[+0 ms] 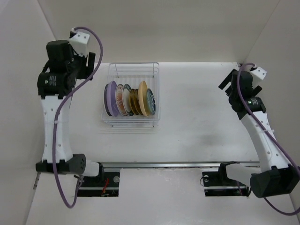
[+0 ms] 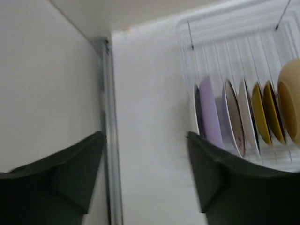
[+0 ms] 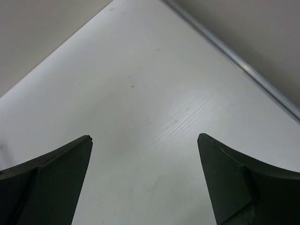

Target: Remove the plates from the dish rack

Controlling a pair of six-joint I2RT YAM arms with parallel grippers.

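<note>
The white wire dish rack (image 1: 134, 71) stands at the middle left of the table. Several plates stand on edge in it, left to right: lavender (image 1: 111, 97), white-orange patterned (image 1: 120, 99), teal patterned (image 1: 127, 99), brown-gold (image 1: 135, 101), yellow (image 1: 143, 97), dark teal rimmed (image 1: 150, 100). My left gripper (image 1: 90, 64) is open and empty, up at the rack's far left, apart from it. In the left wrist view (image 2: 145, 140) the rack (image 2: 234, 40), the lavender plate (image 2: 211, 115) and the yellow plate (image 2: 291, 98) lie to its right. My right gripper (image 1: 227, 84) is open and empty over bare table (image 3: 145, 140).
White walls close the table on the left, back and right. A metal strip runs along the left wall's foot (image 2: 111, 140) and along the wall by the right gripper (image 3: 253, 75). A metal rail (image 1: 164, 164) lines the near edge by the arm bases.
</note>
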